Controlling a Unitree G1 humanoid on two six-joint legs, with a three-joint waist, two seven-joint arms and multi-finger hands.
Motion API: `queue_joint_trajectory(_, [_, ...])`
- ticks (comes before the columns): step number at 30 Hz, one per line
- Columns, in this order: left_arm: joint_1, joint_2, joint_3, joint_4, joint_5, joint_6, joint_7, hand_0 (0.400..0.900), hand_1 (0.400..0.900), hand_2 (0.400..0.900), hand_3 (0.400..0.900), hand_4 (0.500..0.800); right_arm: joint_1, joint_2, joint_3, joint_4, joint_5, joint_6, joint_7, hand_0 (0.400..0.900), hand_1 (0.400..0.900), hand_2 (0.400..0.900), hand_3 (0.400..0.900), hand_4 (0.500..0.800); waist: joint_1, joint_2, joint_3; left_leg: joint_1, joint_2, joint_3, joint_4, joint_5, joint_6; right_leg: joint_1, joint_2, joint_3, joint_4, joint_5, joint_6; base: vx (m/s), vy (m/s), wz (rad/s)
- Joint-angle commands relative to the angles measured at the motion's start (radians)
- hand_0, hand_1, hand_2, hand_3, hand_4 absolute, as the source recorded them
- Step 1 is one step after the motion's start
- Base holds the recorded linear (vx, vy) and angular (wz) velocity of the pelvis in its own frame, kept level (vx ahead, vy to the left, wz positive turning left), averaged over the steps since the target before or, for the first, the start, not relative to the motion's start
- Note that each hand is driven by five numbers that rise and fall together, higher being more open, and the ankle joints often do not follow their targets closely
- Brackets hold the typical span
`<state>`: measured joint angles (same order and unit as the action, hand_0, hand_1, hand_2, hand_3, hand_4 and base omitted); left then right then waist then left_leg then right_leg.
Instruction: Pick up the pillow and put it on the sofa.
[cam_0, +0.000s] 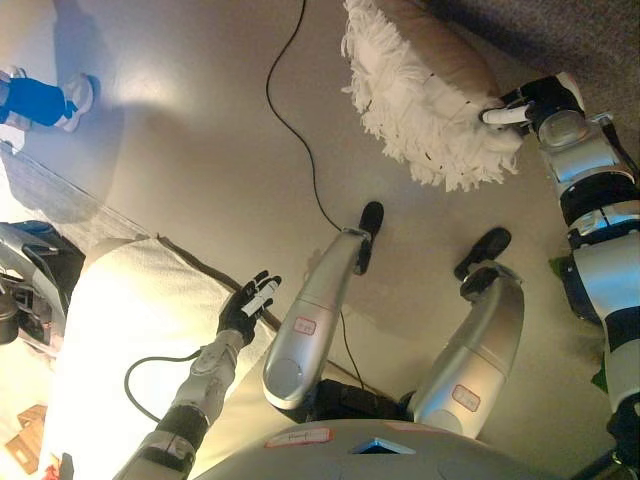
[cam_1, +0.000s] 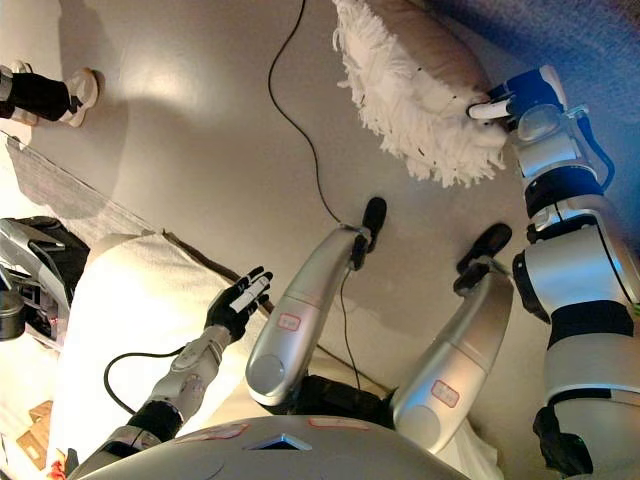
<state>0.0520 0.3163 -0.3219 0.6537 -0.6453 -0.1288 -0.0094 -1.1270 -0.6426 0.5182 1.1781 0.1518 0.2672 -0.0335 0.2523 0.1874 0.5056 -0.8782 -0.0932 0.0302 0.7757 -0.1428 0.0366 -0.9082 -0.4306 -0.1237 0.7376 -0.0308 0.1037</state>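
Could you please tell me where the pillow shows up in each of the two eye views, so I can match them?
Left eye view: the pillow lies at the top, right of centre, its white fringe toward the floor, the right hand on its right edge.
Right eye view: the pillow sits at the top, right of centre, slightly further left.
Shared landmark: the right hand on the pillow's right edge.

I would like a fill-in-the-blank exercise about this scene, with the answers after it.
1. The right hand touches the fringed edge of the ____.
2. The pillow is above the ____.
3. The left hand holds nothing, and its fingers are ____.
4. A person's shoe shows at the view's upper ____ corner.

Answers: pillow; floor; open; left
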Motion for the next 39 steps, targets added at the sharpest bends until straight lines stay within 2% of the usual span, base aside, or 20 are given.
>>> queue_joint_trajectory(1, [0.06, 0.072, 0.017, 0.01, -0.017, -0.003, 0.025, 0.9, 0.9, 0.9, 0.9, 0.8, -0.101, -0.071, 0.044, -0.083, -0.002, -0.111, 0.011, 0.4, 0.4, 0.4, 0.4, 0.5, 0.003, 0.072, 0.014, 0.119, 0.052, -0.012, -0.107, -0.012, -0.066, 0.125, 0.035, -0.031, -0.03, -0.099, -0.018, 0.01, -0.066, -0.08])
queue_joint_trajectory(7, [0.032, 0.086, 0.029, 0.067, 0.025, 0.045, 0.035, 0.9, 0.9, 0.9, 0.9, 0.8, -0.037, -0.059, 0.055, -0.141, -0.026, -0.146, 0.088, 0.4, 0.4, 0.4, 0.4, 0.5, -0.008, 0.012, 0.007, 0.248, 0.071, -0.017, -0.197, 0.002, -0.084, 0.292, 0.043, -0.081, -0.165, -0.062, 0.001, 0.04, -0.105, -0.12])
queue_joint_trajectory(12, [0.012, 0.107, 0.053, 0.155, 0.081, 0.091, 0.043, 0.9, 0.9, 0.9, 0.9, 0.8, 0.053, -0.074, 0.048, -0.247, -0.013, -0.197, 0.15, 0.4, 0.4, 0.4, 0.4, 0.5, -0.022, -0.068, -0.047, 0.368, 0.107, -0.02, -0.28, 0.005, -0.09, 0.443, 0.063, -0.115, -0.306, -0.022, 0.022, 0.12, -0.151, -0.17])
queue_joint_trajectory(14, [0.004, 0.111, 0.071, 0.197, 0.104, 0.108, 0.045, 0.9, 0.9, 0.9, 0.9, 0.8, 0.087, -0.083, 0.044, -0.309, -0.011, -0.201, 0.169, 0.4, 0.4, 0.4, 0.4, 0.5, -0.031, -0.099, -0.071, 0.416, 0.119, -0.017, -0.307, 0.005, -0.091, 0.5, 0.078, -0.122, -0.354, -0.012, 0.031, 0.14, -0.154, -0.17])
queue_joint_trajectory(15, [-0.004, 0.114, 0.087, 0.222, 0.123, 0.118, 0.044, 0.9, 0.9, 0.9, 0.9, 0.8, 0.105, -0.092, 0.042, -0.356, -0.016, -0.206, 0.177, 0.4, 0.4, 0.4, 0.4, 0.5, -0.04, -0.123, -0.086, 0.435, 0.121, -0.008, -0.34, 0.036, -0.086, 0.528, 0.084, -0.134, -0.404, 0.022, 0.027, 0.1, -0.157, -0.15])
queue_joint_trajectory(18, [-0.006, 0.123, 0.116, 0.274, 0.157, 0.132, 0.046, 0.9, 0.9, 0.9, 0.9, 0.8, 0.138, -0.132, 0.04, -0.478, 0.001, -0.193, 0.192, 0.4, 0.4, 0.4, 0.4, 0.5, -0.056, -0.166, -0.122, 0.506, 0.143, 0.004, -0.389, 0.041, -0.094, 0.609, 0.121, -0.138, -0.479, 0.037, 0.031, 0.14, -0.171, -0.16])
queue_joint_trajectory(24, [0.007, 0.115, 0.172, 0.381, 0.243, 0.155, 0.054, 0.9, 0.9, 0.9, 0.9, 0.8, 0.193, -0.203, -0.013, -0.596, 0.033, -0.192, 0.295, 0.4, 0.4, 0.4, 0.4, 0.5, -0.074, -0.226, -0.212, 0.645, 0.169, 0.015, -0.506, 0.059, -0.108, 0.751, 0.175, -0.143, -0.591, 0.044, 0.031, 0.17, -0.142, -0.13])
queue_joint_trajectory(25, [0.012, 0.107, 0.188, 0.41, 0.264, 0.161, 0.064, 0.9, 0.9, 0.9, 0.9, 0.8, 0.205, -0.22, -0.024, -0.624, 0.043, -0.18, 0.337, 0.4, 0.4, 0.4, 0.4, 0.5, -0.079, -0.238, -0.242, 0.686, 0.173, 0.018, -0.543, 0.063, -0.109, 0.784, 0.187, -0.14, -0.615, 0.044, 0.034, 0.23, -0.112, -0.13])
queue_joint_trajectory(28, [0.024, 0.1, 0.22, 0.472, 0.316, 0.165, 0.065, 0.9, 0.9, 0.9, 0.9, 0.8, 0.217, -0.256, -0.034, -0.638, 0.072, -0.186, 0.412, 0.4, 0.4, 0.4, 0.4, 0.5, -0.089, -0.259, -0.306, 0.754, 0.181, 0.022, -0.613, 0.076, -0.11, 0.835, 0.208, -0.136, -0.655, 0.046, 0.033, 0.23, -0.098, -0.06])
queue_joint_trajectory(31, [0.032, 0.089, 0.234, 0.522, 0.358, 0.169, 0.064, 0.9, 0.9, 0.9, 0.9, 0.8, 0.185, -0.301, -0.026, -0.635, 0.102, -0.192, 0.453, 0.4, 0.4, 0.4, 0.4, 0.5, -0.095, -0.272, -0.357, 0.806, 0.19, 0.022, -0.666, 0.087, -0.117, 0.875, 0.228, -0.133, -0.689, 0.049, 0.03, 0.19, -0.089, -0.01])
queue_joint_trajectory(36, [0.042, 0.077, 0.243, 0.568, 0.399, 0.171, 0.069, 0.9, 0.9, 0.9, 0.9, 0.8, 0.052, -0.359, 0.017, -0.574, 0.16, -0.184, 0.461, 0.4, 0.4, 0.4, 0.4, 0.5, -0.094, -0.29, -0.406, 0.859, 0.203, 0.023, -0.733, 0.106, -0.134, 0.923, 0.254, -0.138, -0.749, 0.061, 0.026, 0.13, -0.096, -0.02])
queue_joint_trajectory(39, [0.045, 0.074, 0.236, 0.593, 0.415, 0.167, 0.071, 0.9, 0.9, 0.9, 0.9, 0.8, -0.085, -0.371, 0.07, -0.461, 0.201, -0.167, 0.47, 0.4, 0.4, 0.4, 0.4, 0.5, -0.082, -0.302, -0.426, 0.877, 0.212, 0.022, -0.758, 0.117, -0.147, 0.948, 0.268, -0.147, -0.79, 0.07, 0.023, 0.1, -0.098, 0.01])
